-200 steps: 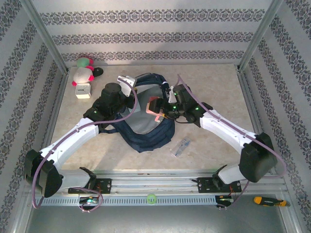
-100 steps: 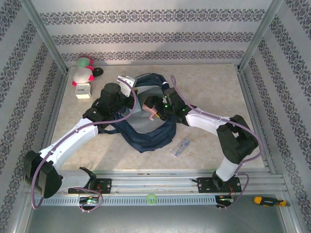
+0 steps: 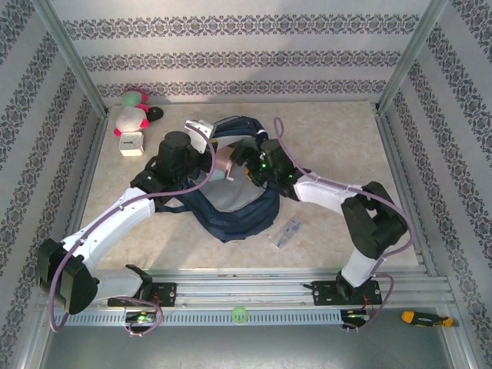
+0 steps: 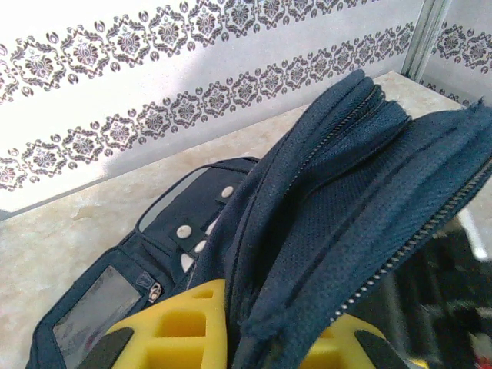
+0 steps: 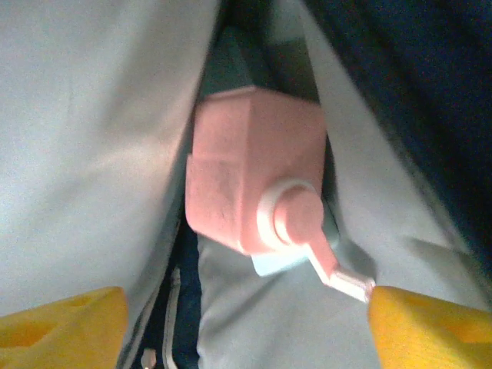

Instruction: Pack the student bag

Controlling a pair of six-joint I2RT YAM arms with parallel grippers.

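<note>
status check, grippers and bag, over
Left gripper shut on student bag rim, holding it open. Right gripper open inside the bag, pink pencil sharpener lying loose ahead. Grey lining close on both sides.

Pink-white-green plush toy (image 3: 132,113) is lying in far-left desk (image 3: 338,146) corner, small white cube (image 3: 132,143) sitting just in front of it. Small clear plastic piece (image 3: 286,233) is lying mid-desk, toward the near edge. Green ring (image 3: 239,314) is sitting on the front rail (image 3: 254,296). Orange-black screwdriver (image 3: 421,317) is lying at its right end.
</note>
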